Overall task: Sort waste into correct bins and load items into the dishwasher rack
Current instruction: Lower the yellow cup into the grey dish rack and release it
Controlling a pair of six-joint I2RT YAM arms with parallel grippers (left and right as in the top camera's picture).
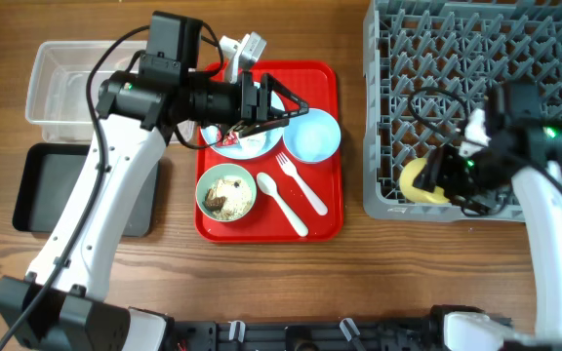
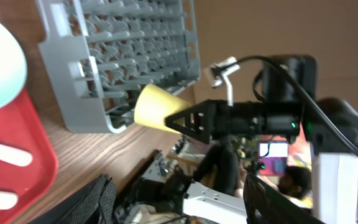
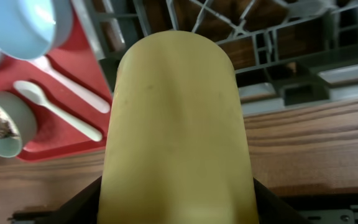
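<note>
At the near-left corner of the dishwasher rack (image 1: 515,58), the yellow cup (image 1: 418,182) is clamped in the right gripper (image 1: 435,177). Loading is in hand, and next the cup probably needs seating among the pegs before release. Only the overhead view shows the left gripper (image 1: 279,107) over the blue plate (image 1: 245,146), part open and empty.
</note>
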